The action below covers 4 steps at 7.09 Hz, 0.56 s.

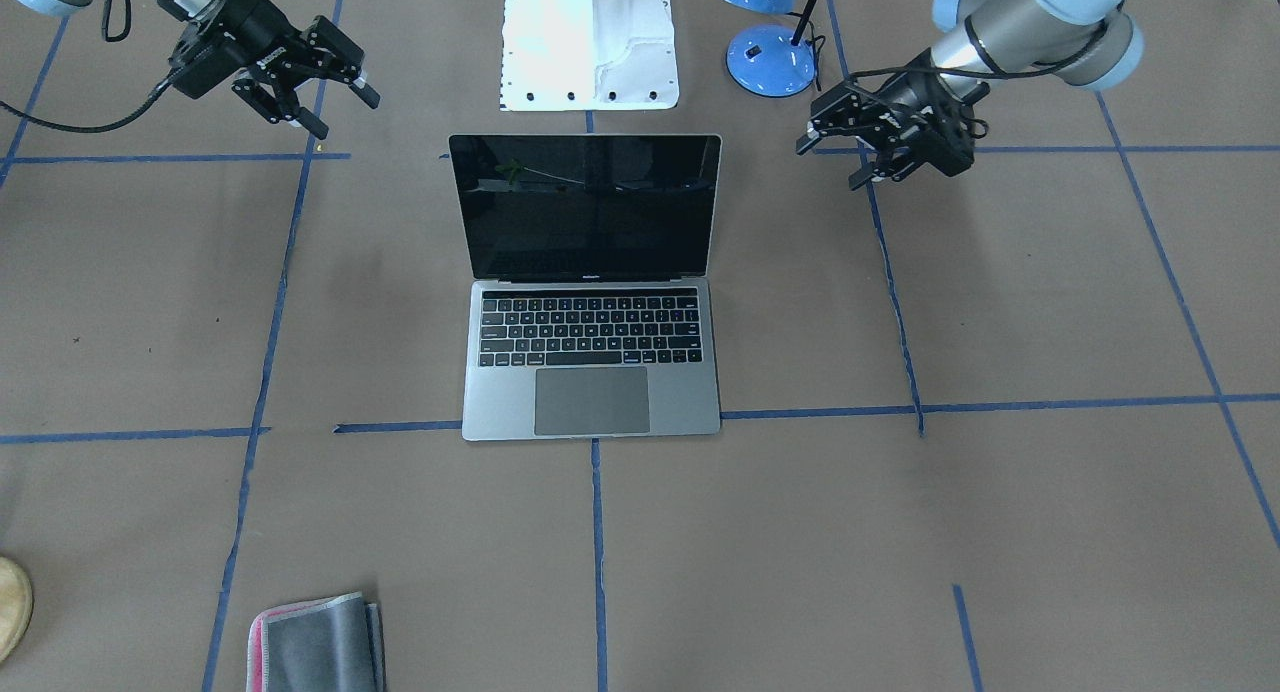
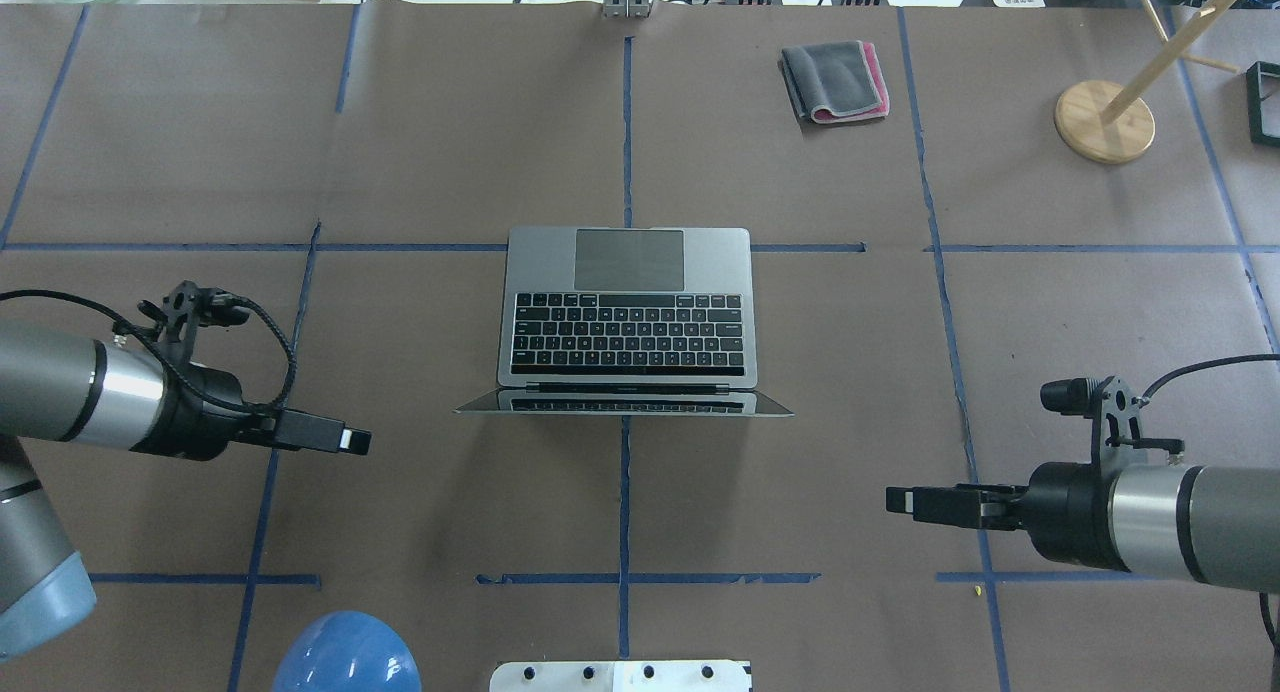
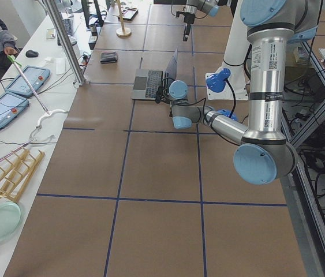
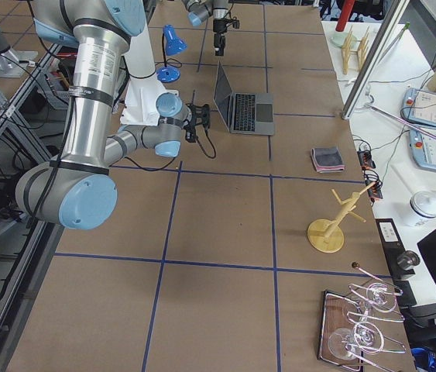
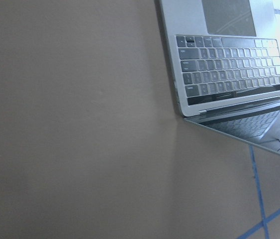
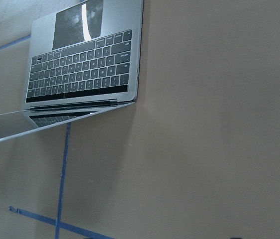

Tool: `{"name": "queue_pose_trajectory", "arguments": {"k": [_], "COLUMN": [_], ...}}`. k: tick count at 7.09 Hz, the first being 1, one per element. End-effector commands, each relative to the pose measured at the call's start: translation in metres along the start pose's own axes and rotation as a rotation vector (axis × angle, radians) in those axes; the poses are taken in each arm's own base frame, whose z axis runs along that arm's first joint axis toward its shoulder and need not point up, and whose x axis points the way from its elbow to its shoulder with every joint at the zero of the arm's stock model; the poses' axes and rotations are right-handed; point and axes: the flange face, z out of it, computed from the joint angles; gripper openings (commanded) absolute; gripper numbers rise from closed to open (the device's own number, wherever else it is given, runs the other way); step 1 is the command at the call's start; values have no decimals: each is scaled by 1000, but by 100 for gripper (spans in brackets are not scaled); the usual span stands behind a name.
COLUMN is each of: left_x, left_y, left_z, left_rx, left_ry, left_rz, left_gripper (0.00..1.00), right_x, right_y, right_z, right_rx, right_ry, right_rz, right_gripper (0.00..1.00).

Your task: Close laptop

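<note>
Nothing of the closing was done yet, I judged. The laptop (image 1: 590, 332) stood open in the middle of the table (image 1: 1040, 302). The left gripper (image 1: 828, 167) and the right gripper (image 1: 345, 114) hung beside its screen, well apart from it, fingers spread, empty.

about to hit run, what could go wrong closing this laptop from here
Pushing the lid at one corner could slide the laptop on the paper instead of folding it. Open fingers of the left gripper or right gripper might scrape its glossy face. The left arm could clip the blue lamp.
</note>
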Motion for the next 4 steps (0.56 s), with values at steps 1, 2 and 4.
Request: {"name": "queue_pose_trajectory", "arguments": {"k": [1,2,4], "left_x": [48,60,83], "left_y": [24,19,10], "left_z": [48,57,59], "left_rx": [21,33,50], "left_ry": [43,56,97], "left_rz": [3,-16,-57], "left_gripper": [72,36,9], "right_x": [-39,-55,-81], "right_y": [24,22,15], "right_z": [21,26,42], "right_rx": [40,44,104], "right_ry": [-68,-103,-131], "right_rz": [33,74,84], "right_gripper": [55,29,3]}}
